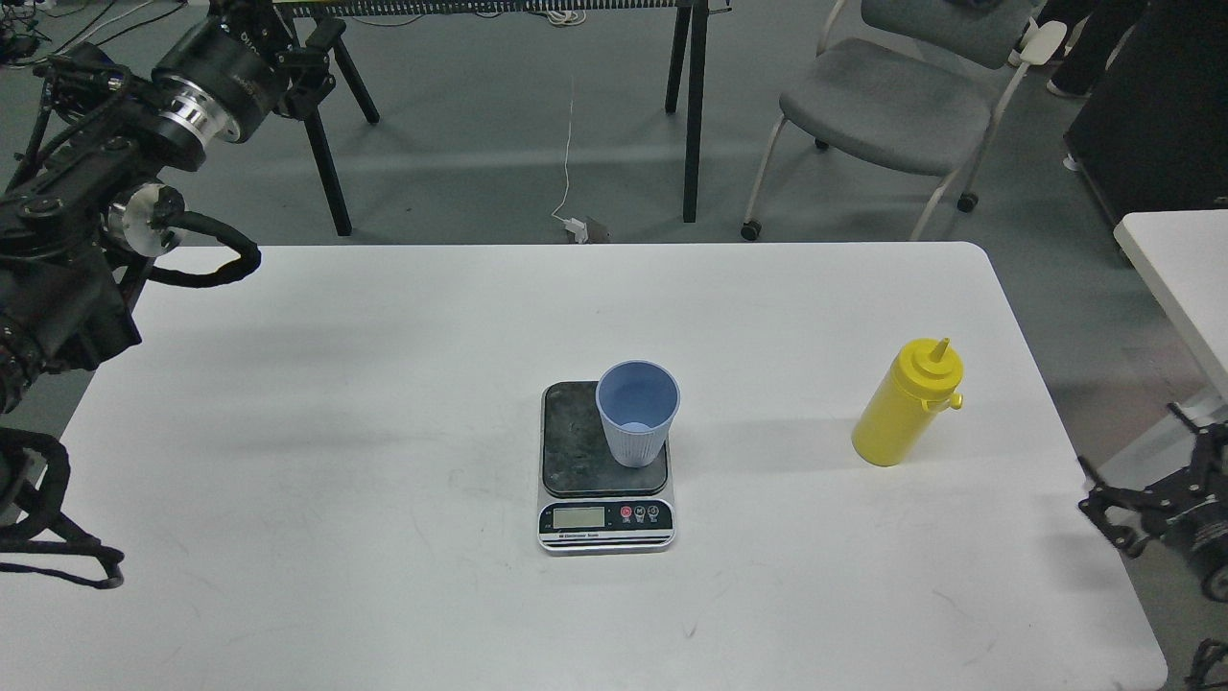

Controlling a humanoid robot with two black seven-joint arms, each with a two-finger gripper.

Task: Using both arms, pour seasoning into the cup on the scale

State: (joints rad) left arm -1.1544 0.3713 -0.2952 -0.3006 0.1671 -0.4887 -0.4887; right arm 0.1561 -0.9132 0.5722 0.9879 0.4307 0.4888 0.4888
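Observation:
The light-blue ribbed cup (pixel 637 411) stands upright on the dark plate of the scale (pixel 576 451) at the table's middle. The yellow seasoning bottle (pixel 904 406) stands upright and free on the table at the right, nozzle up, its small cap hanging at its side. My right gripper (pixel 1144 467) is open and empty off the table's right edge, well clear of the bottle. My left gripper (pixel 305 59) is raised at the upper left beyond the table's far edge; its fingers are out of view.
The white table (pixel 384 384) has a rounded far-right corner. A second white table (pixel 1175 269) stands to the right. A grey chair (pixel 892 96) and black trestle legs (pixel 693 106) stand behind. A black cable loop (pixel 206 259) hangs over the far-left corner.

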